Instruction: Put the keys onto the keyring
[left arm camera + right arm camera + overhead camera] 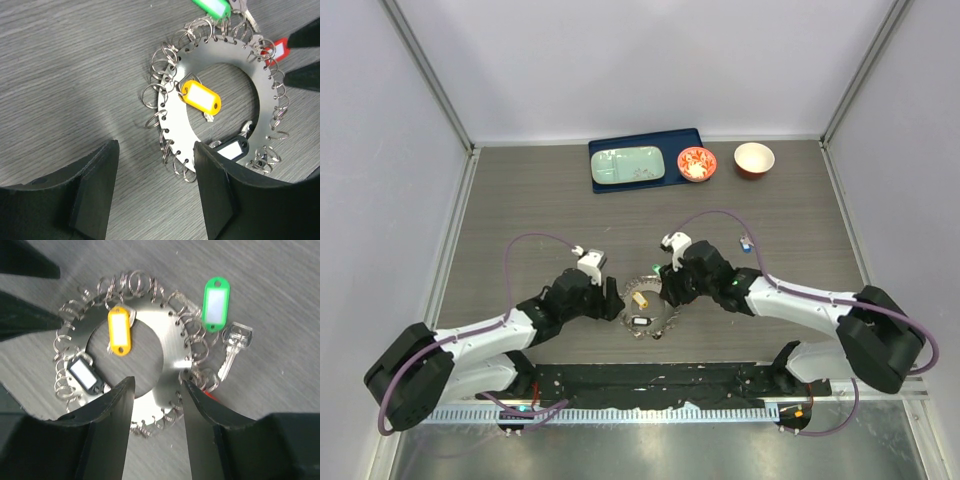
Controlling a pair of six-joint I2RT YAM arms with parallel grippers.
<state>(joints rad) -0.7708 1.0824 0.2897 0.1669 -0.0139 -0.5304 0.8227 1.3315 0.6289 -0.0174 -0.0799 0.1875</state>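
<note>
The keyring is a flat grey metal disc with many small split rings round its rim, lying between both arms. In the left wrist view the keyring carries a yellow tag, a black tag, a green tag and a red tag. My left gripper is open, its right finger at the ring's near rim. My right gripper is open, with its jaws either side of the ring's band. A silver key hangs beside the green tag.
A blue tray with a pale green plate lies at the back. Beside it stand a red-and-white bowl and another bowl. A small blue-headed key lies on the table beyond the right arm.
</note>
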